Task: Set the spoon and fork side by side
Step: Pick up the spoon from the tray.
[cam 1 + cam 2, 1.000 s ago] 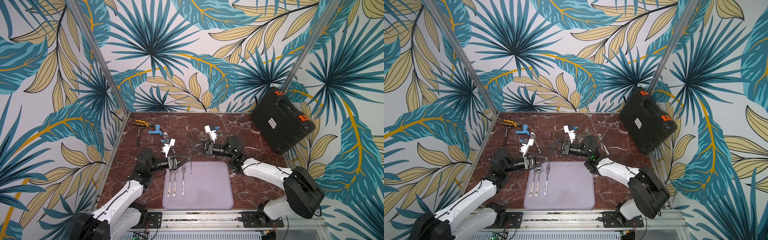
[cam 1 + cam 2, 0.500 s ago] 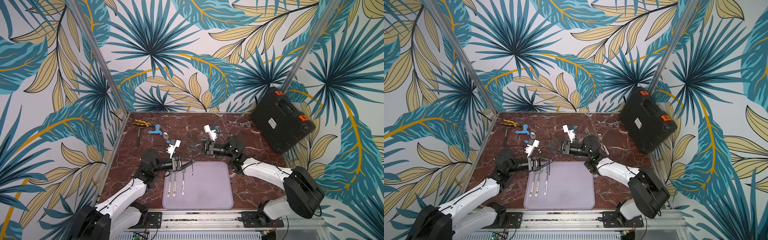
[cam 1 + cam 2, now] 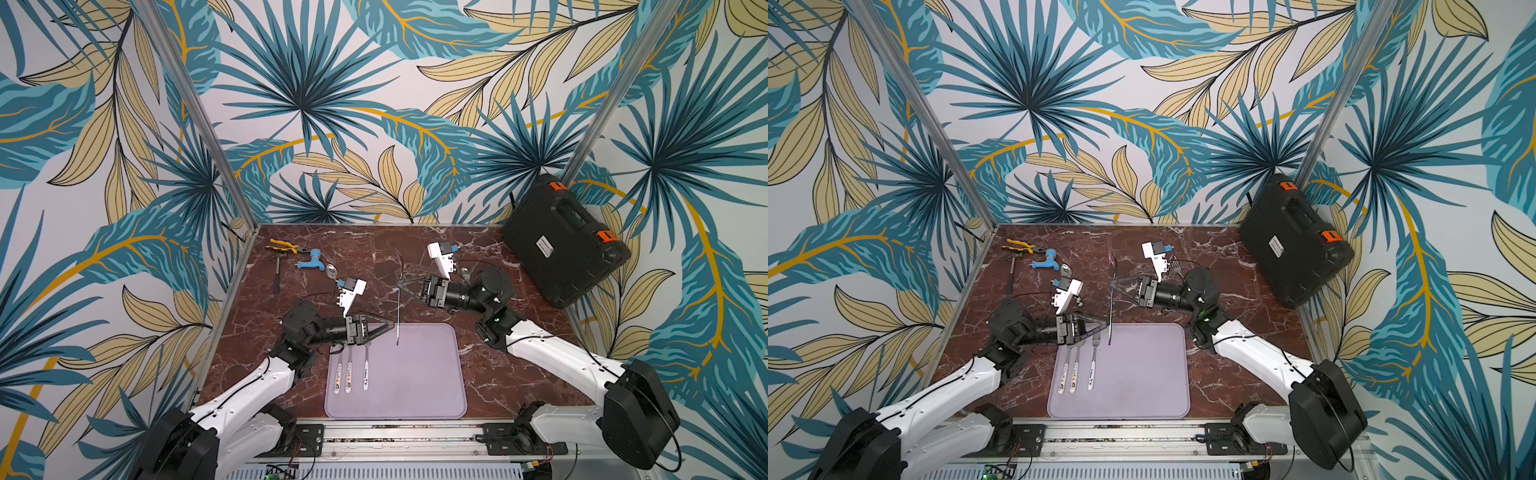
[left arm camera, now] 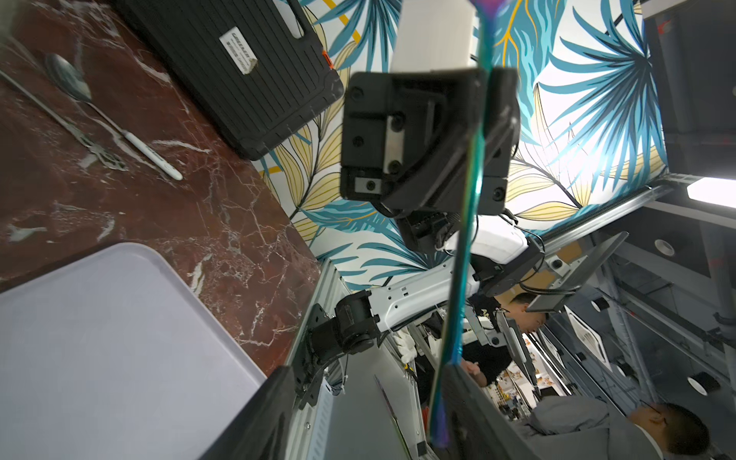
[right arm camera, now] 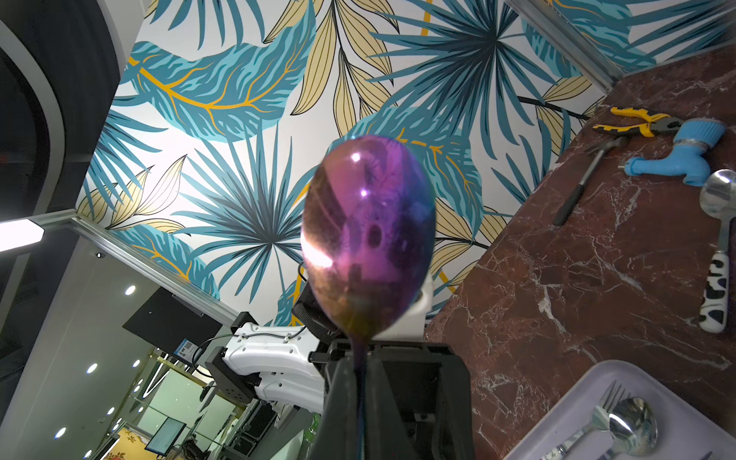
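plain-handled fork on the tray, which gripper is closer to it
Left. The left gripper hovers over the fork; the right gripper is beyond the far edge of the tray.

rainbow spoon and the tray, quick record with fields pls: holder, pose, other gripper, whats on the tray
item: iridescent spoon
holder: right gripper, shut on the handle
pose: upright, bowl up, handle end pointing down toward the tray; contact cannot be told
other arm: left gripper, open, fingers either side of the handle's lower end
tray: lilac tray
tray contents: fork and two patterned-handled pieces, side by side near the left arm
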You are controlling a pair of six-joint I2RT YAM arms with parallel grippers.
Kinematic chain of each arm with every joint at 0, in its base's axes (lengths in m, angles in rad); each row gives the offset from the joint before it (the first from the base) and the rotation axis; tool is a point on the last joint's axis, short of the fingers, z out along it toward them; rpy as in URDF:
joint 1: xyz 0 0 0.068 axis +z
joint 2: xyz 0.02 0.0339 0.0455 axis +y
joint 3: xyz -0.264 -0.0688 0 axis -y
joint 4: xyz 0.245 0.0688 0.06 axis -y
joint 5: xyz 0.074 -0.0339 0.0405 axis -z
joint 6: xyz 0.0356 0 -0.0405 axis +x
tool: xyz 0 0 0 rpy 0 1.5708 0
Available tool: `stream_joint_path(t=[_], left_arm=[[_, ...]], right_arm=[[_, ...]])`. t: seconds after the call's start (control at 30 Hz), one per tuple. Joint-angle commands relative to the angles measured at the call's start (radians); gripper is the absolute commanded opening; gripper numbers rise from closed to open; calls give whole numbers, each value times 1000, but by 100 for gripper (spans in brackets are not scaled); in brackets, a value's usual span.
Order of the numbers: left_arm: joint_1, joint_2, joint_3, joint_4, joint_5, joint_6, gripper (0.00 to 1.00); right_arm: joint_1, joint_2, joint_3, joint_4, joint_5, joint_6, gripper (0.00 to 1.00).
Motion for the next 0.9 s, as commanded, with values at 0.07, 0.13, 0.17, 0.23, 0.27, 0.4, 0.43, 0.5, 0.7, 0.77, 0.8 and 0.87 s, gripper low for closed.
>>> stream_joint_path(t=[0.07,0.13,0.17,0.23,0.27,0.4,0.43,0.5,0.7,0.77,0.8,0.87], left_arm=[[-39,29,76,65,7,6,60],[-45,35,86,56,6,12,56],[-50,37,89,51,8,16,54],[-52,39,96,39,6,24,45],[-53,39,98,35,7,27,41],[-53,34,118,-34,-2,58,21],[-54,29,122,-57,-7,69,16],[-55,19,133,-109,-18,93,8],[-56,-4,157,-255,-53,158,0],[-55,-2,169,-322,-69,184,0],[-57,-1,181,-371,-78,208,0],[-55,1,198,-456,-97,249,0]], right_arm=[[1,40,-6,74,-21,34,0],[2,43,-7,82,-25,39,0],[2,40,-5,80,-23,37,0],[1,36,-4,62,-27,26,0],[1,31,-2,49,-25,18,0],[2,23,2,6,-25,-8,0],[2,24,4,-2,-24,-13,0],[1,26,6,-13,-26,-18,0],[1,24,24,-85,-30,-56,0],[2,19,41,-163,-26,-96,7],[2,10,55,-235,-16,-132,10],[2,-7,76,-369,17,-202,17]])
